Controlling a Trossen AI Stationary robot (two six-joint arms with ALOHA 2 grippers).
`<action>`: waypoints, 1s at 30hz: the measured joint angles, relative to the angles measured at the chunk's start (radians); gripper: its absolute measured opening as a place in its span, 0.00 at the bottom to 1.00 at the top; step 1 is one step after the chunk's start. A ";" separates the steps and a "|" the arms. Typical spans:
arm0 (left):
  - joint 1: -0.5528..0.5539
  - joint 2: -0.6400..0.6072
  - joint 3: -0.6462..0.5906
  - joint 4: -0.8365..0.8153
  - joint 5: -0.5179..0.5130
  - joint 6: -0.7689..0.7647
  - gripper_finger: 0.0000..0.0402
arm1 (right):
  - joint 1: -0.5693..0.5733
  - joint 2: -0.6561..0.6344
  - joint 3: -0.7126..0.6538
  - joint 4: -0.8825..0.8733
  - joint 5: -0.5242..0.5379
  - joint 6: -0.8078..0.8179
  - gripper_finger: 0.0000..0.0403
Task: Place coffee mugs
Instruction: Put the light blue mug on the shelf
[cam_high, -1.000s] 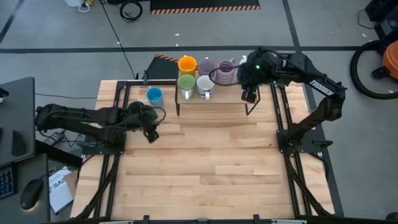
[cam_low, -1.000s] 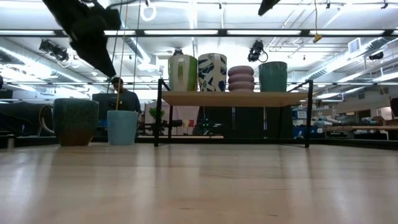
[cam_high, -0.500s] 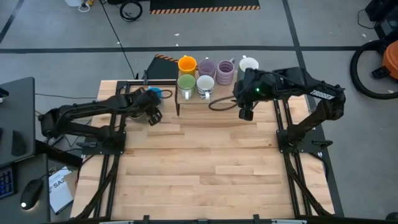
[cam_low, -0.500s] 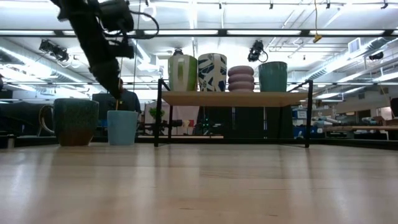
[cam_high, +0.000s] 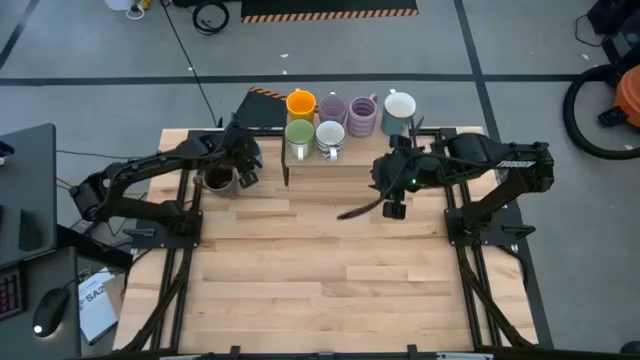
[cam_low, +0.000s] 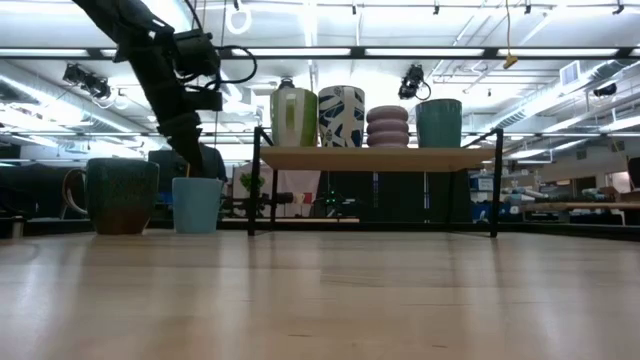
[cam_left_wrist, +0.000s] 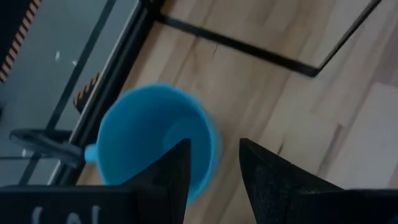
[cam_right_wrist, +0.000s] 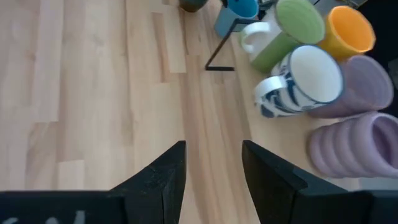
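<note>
— High view first: where are the mugs?

— Six stand on the rack (cam_low: 380, 158), a pale wooden board on thin black wire legs. I count a glossy orange mug (cam_high: 301, 103), a green mug (cam_high: 299, 133), a white mug (cam_right_wrist: 305, 78) with a blue pattern, a smooth purple mug (cam_high: 332, 108), a ribbed purple mug (cam_low: 387, 127) shaped like stacked rings, and a teal mug (cam_low: 439, 123) that is white inside. They are packed close on the board, handles pointing different ways.

— And the other two?

— Both sit on the plank table (cam_high: 320, 280) off the rack's left end. The blue mug (cam_left_wrist: 152, 140) is round and plain, just beside the rack's leg. The dark mug (cam_high: 218, 179) is beyond it, farther from the rack, speckled outside and brown inside.

— What is my left gripper doing?

— The left gripper (cam_left_wrist: 213, 146) hangs over the blue mug by the rack's left end. Its two dark fingers are spread, one above the mug's mouth and the other outside its wall. In the low view the tips are a little above the rim, not touching, and nothing is held.

— And the right one?

— The right gripper (cam_right_wrist: 212, 146) is over bare wood in front of the rack, nearer its right end. Its fingers are also apart, with only the table's grain showing between them. It is empty.
</note>
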 joint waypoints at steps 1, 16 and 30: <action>0.014 0.000 -0.001 -0.002 0.004 0.001 0.35 | 0.010 0.000 -0.010 0.005 0.000 0.012 0.40; 0.078 0.078 0.000 0.001 0.084 0.001 0.35 | 0.151 0.000 -0.171 0.122 0.065 0.131 0.40; 0.077 0.169 0.000 -0.005 0.085 0.018 0.34 | 0.209 0.001 -0.266 0.231 0.076 0.197 0.40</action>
